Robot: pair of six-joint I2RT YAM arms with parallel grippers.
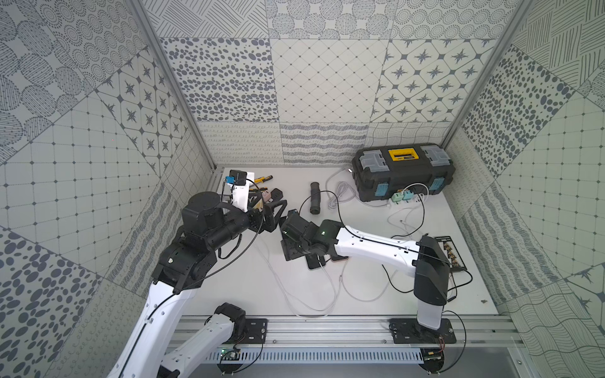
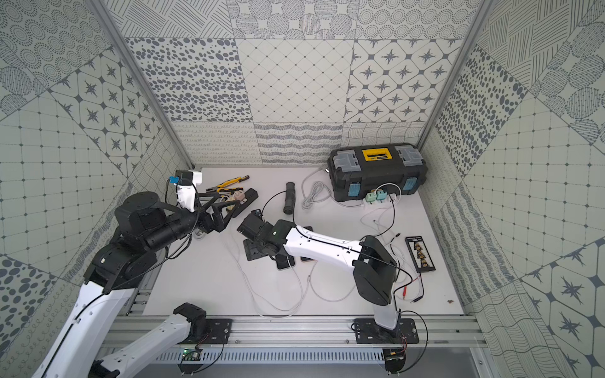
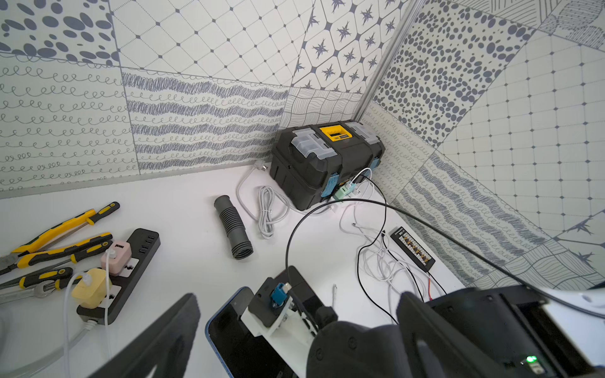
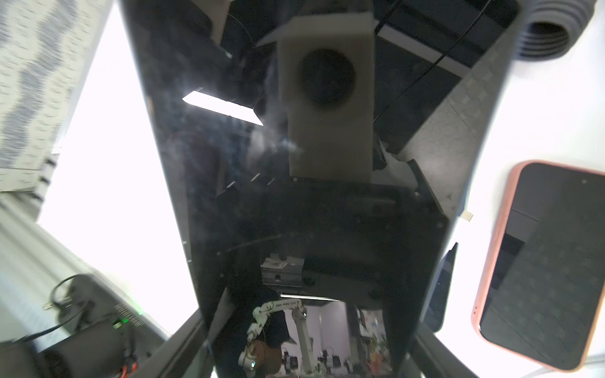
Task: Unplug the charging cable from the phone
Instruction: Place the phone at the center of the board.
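A phone point(image 4: 327, 229) with a black screen and blue edge point(image 3: 226, 337) is held tilted off the table. My right gripper point(image 4: 311, 327) points down over it, one finger against each long side, shut on it. In both top views the right gripper point(image 1: 293, 253) point(image 2: 258, 251) covers most of the phone; only its near end point(image 1: 316, 264) point(image 2: 284, 262) shows. A white charging cable point(image 1: 329, 288) point(image 2: 299, 288) leaves that end and loops toward the front rail; the plug is too small to make out. My left gripper point(image 3: 298, 299) point(image 1: 273, 212) hovers wide open just left of the phone, holding nothing.
A pink-cased phone point(image 4: 540, 261) lies beside the held one. Pliers point(image 3: 62, 229) and a black power strip point(image 3: 137, 258) with chargers sit at left. A grey ribbed hose point(image 1: 316, 198), a toolbox point(image 1: 402, 170), a black terminal board point(image 1: 450, 252) and loose cables point(image 1: 406, 222) lie behind and right.
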